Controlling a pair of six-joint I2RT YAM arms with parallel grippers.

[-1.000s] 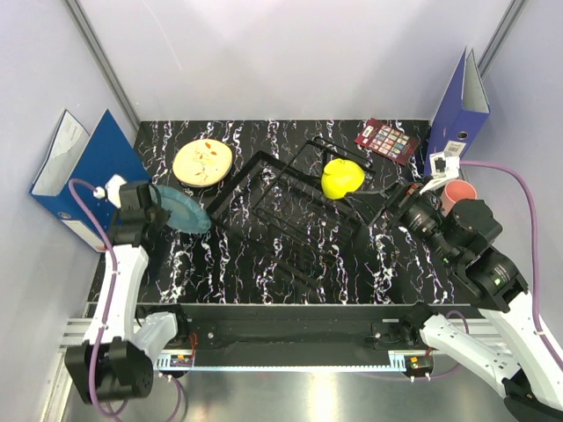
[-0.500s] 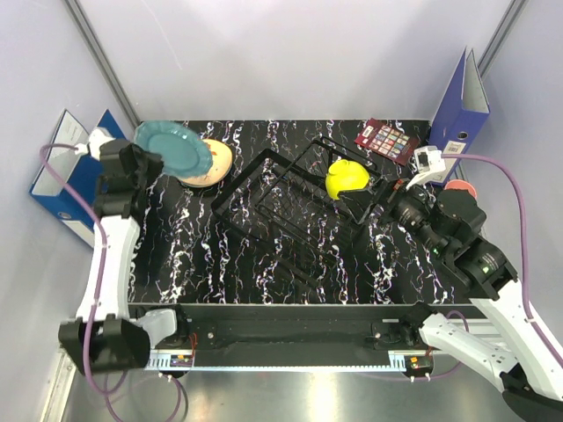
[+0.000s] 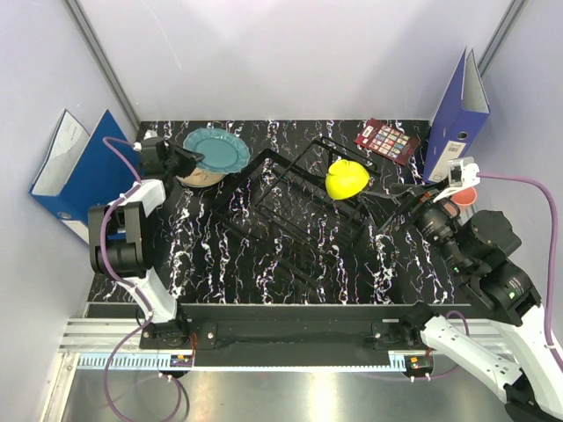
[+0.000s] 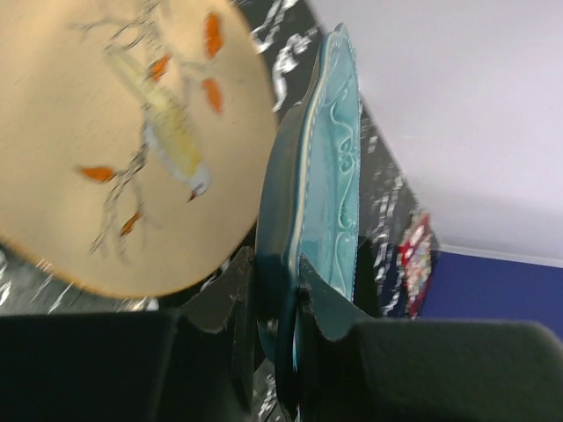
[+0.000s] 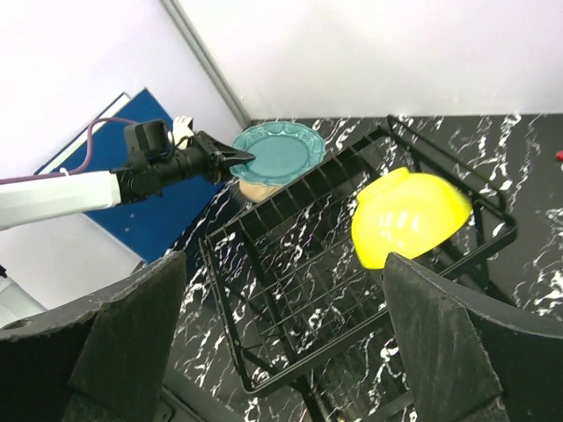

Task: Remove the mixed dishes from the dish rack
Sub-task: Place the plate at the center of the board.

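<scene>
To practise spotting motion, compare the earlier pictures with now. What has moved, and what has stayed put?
The left arm's fingers, still clamped on the teal scalloped plate, carried it away from the near left. It now hangs over the cream floral plate. The right arm's fingers shifted slightly right, open and empty. The small yellow-green bowl and the dish rack stayed put.

The teal scalloped plate (image 4: pixel 330 176) looks like glazed ceramic, glossy, with raised relief. The cream floral plate (image 4: pixel 132 132) has a duller, smooth sheen. The dish rack (image 3: pixel 280 214) is thin black coated wire. The small yellow-green bowl (image 3: pixel 346 178) is smooth and shiny. The surface (image 3: pixel 220 255) bears a black, white-veined marble print. The jaws of the left gripper (image 4: pixel 277 281) look like matt black plastic.
</scene>
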